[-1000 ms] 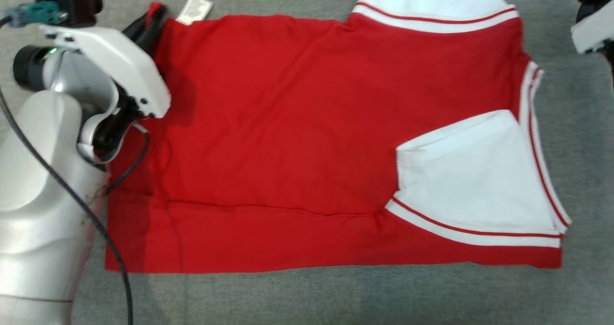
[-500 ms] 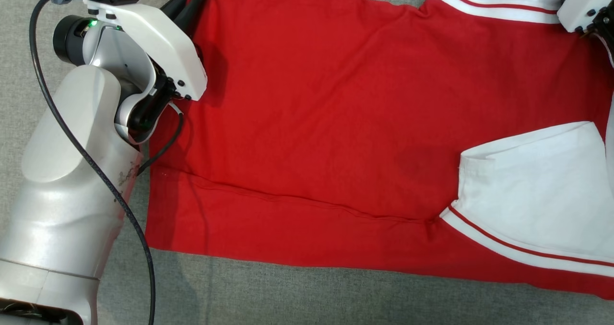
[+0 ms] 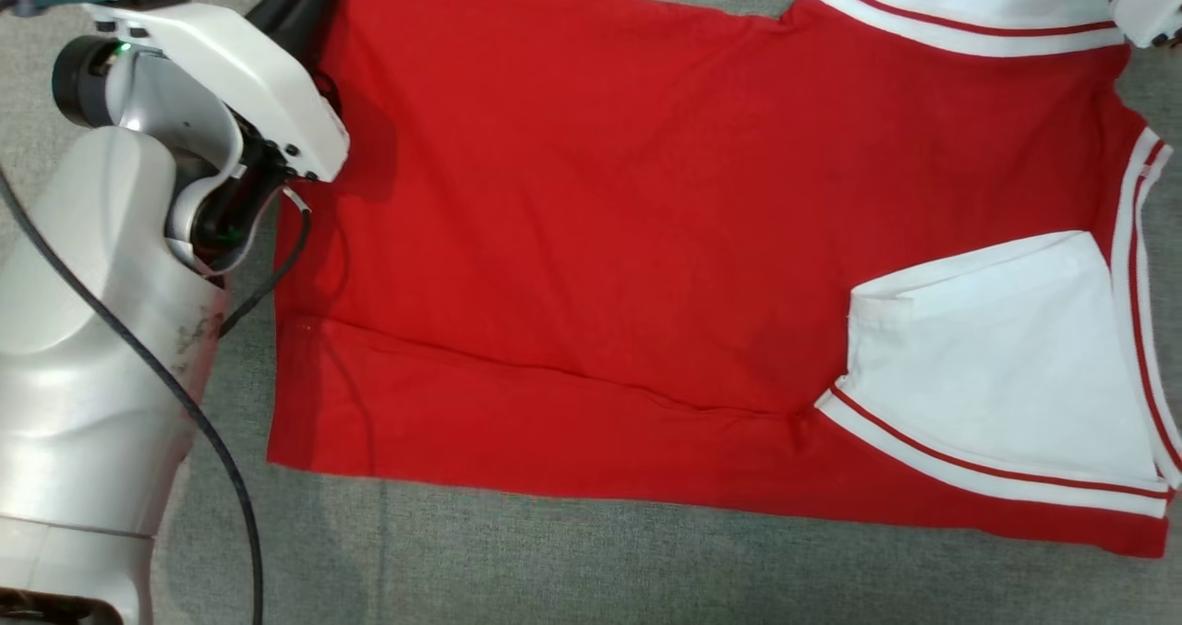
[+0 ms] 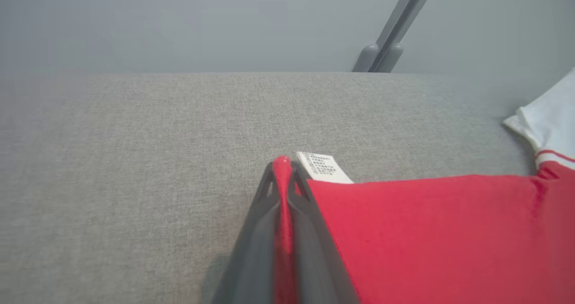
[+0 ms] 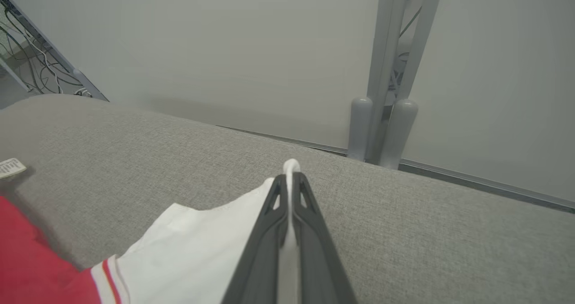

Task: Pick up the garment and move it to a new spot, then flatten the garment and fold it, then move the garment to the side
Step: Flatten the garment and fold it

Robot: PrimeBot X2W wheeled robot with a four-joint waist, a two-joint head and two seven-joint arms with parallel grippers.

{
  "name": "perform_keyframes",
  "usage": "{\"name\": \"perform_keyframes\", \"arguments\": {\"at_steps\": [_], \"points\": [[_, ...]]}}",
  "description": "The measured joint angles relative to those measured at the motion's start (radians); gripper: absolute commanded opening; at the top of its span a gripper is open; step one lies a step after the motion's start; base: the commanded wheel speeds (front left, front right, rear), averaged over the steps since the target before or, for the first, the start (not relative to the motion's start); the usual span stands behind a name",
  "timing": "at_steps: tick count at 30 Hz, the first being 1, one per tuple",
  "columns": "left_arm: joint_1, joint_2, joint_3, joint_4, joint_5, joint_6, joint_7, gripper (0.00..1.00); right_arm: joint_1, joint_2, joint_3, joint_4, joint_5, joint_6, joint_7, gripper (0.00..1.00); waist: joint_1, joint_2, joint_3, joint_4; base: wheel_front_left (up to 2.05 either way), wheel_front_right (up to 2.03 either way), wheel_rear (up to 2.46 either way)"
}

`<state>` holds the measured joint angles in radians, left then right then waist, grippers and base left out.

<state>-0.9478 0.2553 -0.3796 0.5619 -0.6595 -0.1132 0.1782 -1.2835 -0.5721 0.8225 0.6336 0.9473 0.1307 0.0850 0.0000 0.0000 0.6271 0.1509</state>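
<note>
Since a second before, the right gripper (image 5: 291, 174) had come in from off the neck end of the red short-sleeved shirt (image 3: 591, 237) and closed. Its two long dark fingers were pressed together on a fold of white cloth at the edge of the far white sleeve (image 5: 193, 250), and a small loop of that cloth stood up past the fingertips. Nothing had changed at the left gripper (image 4: 282, 171): its jaws stayed pinched on the shirt's far hem corner. Red fabric showed between the fingers right up to the tips, and the small white printed care label (image 4: 324, 166) lay just beside them. The head view's whole picture had shifted over that second, the camera's own move — the shirt's outline looked as it had.

The shirt lay spread flat and sideways on the grey woven fabric surface (image 3: 554, 570), hem toward the robot's left, neck toward its right. Its near white sleeve (image 3: 988, 357), edged with red-striped white trim, was folded in over the red body, and a long crease ran across the body near the front edge. The silver left forearm (image 3: 92, 348) reached in beside the hem end. Beyond the surface stood a pale wall (image 5: 224, 48) and a pair of grey metal posts (image 5: 382, 129).
</note>
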Motion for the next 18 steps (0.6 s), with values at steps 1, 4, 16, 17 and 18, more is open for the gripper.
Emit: {"name": "perform_keyframes", "arguments": {"at_steps": [1, 4, 16, 17, 18], "points": [[0.002, 0.004, 0.008, -0.008, -0.015, 0.0, 0.001, 0.0, -0.003, -0.011, 0.009, -0.018, 0.018, 0.0, 0.006, 0.0, 0.0, 0.0, -0.005, -0.002, 0.0, 0.0, 0.0], [0.008, 0.021, 0.026, -0.042, -0.042, -0.002, 0.016, 0.0, -0.018, -0.047, 0.03, -0.079, 0.077, 0.0, 0.02, 0.0, 0.0, 0.0, -0.018, -0.01, 0.0, 0.0, 0.0], [0.181, 0.1, 0.123, -0.271, -0.272, -0.009, 0.167, 0.0, 0.051, -0.225, 0.105, -0.401, 0.311, 0.0, 0.053, 0.0, 0.0, 0.0, -0.064, -0.044, 0.0, 0.0, 0.0], [0.266, 0.118, 0.15, -0.339, -0.333, -0.009, 0.195, 0.0, 0.123, -0.283, 0.115, -0.504, 0.369, 0.0, 0.054, 0.0, 0.0, 0.0, -0.077, -0.055, 0.0, 0.0, 0.0], [0.297, 0.121, 0.162, -0.363, -0.352, -0.009, 0.2, 0.0, 0.151, -0.298, 0.117, -0.538, 0.386, 0.0, 0.05, 0.0, 0.0, 0.0, -0.081, -0.061, 0.0, 0.0, 0.0]]}}
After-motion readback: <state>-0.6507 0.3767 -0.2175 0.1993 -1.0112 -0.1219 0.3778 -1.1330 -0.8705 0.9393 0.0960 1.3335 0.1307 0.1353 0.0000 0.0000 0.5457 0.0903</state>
